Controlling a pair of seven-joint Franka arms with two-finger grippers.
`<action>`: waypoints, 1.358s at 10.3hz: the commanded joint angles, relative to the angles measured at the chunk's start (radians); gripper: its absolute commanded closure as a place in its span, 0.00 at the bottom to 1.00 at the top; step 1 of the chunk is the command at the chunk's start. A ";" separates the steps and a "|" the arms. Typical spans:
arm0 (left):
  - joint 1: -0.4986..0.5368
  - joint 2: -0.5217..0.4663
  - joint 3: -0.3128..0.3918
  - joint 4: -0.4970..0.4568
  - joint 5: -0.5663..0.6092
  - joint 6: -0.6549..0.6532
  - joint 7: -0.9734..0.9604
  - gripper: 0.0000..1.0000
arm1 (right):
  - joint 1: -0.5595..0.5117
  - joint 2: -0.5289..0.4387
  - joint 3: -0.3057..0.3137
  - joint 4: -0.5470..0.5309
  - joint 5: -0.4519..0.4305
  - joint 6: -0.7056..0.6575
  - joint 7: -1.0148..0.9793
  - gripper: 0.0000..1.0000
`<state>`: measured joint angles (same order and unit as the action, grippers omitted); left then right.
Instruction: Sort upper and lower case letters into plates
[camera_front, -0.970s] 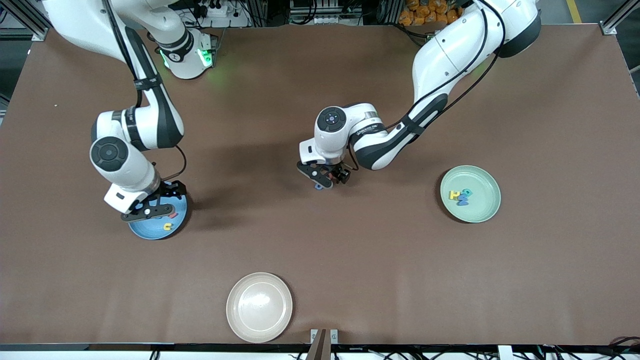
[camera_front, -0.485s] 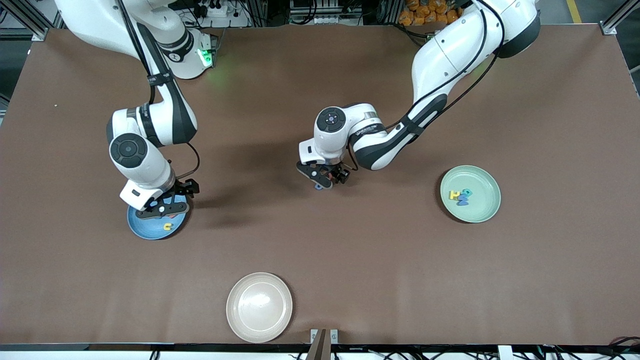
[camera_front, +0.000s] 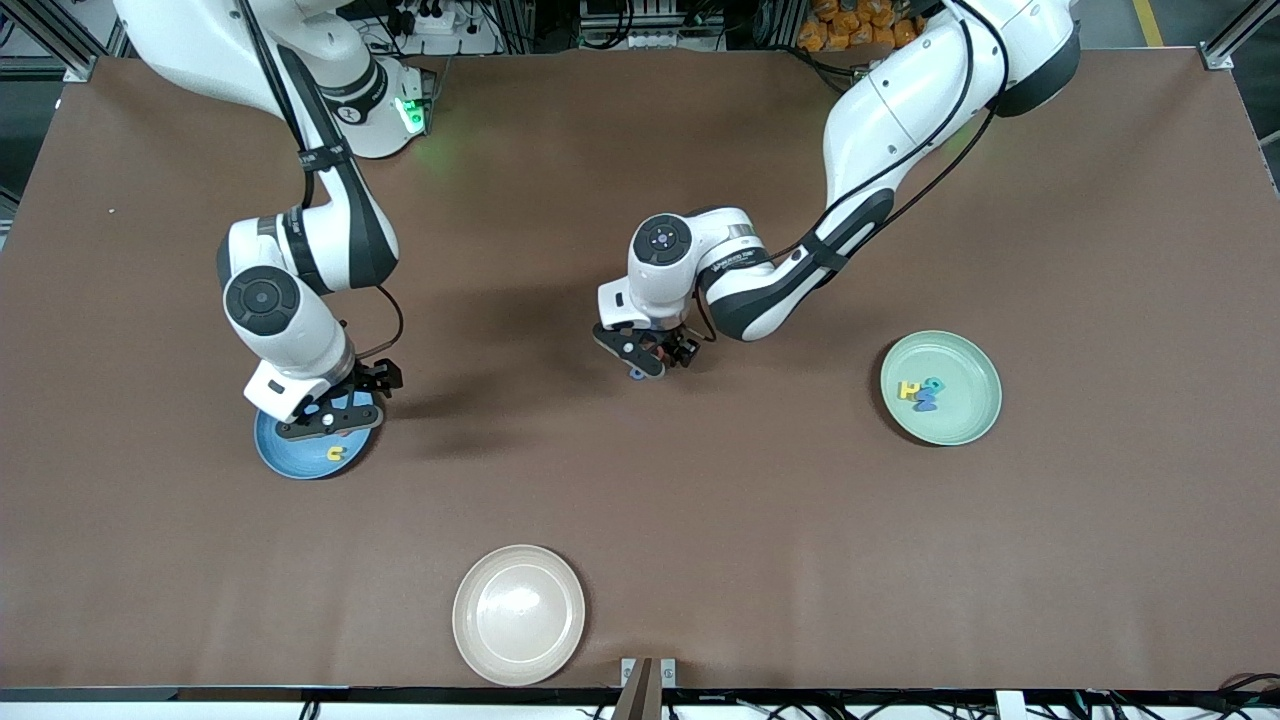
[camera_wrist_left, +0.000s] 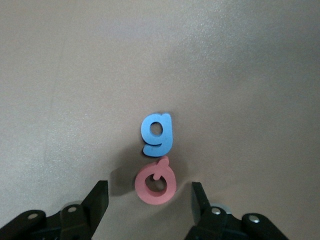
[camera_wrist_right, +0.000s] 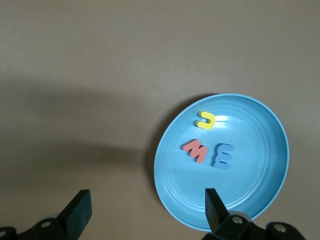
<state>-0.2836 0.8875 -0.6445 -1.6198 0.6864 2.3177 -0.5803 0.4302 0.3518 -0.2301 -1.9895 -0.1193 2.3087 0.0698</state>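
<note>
Left gripper (camera_wrist_left: 150, 200) low at mid-tabletop, jaws spread around a pink letter (camera_wrist_left: 155, 183), not clamped. Right gripper (camera_wrist_right: 145, 210) released above the blue plate (camera_front: 275, 457); green plate (camera_front: 965, 425) well away from the left arm's end.

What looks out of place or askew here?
Nothing spilled or damaged. One oddity: the blue foam letter g and red foam ring-shaped letter lie touching on the brown table, the red one under the open left gripper. The open right gripper hangs over the sky-blue plastic plate.
</note>
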 joint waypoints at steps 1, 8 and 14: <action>-0.017 0.016 0.012 0.029 -0.011 0.005 0.027 0.25 | 0.019 0.015 0.000 0.026 0.004 -0.015 0.034 0.00; -0.016 0.024 0.012 0.029 -0.013 0.005 0.025 0.52 | 0.032 0.033 0.000 0.057 0.004 -0.020 0.056 0.00; 0.030 -0.024 0.009 0.018 -0.072 -0.049 0.000 1.00 | 0.032 0.042 0.000 0.081 0.006 -0.043 0.056 0.00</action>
<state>-0.2621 0.8961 -0.6373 -1.5969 0.6632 2.3083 -0.5819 0.4562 0.3788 -0.2292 -1.9329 -0.1193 2.2840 0.1085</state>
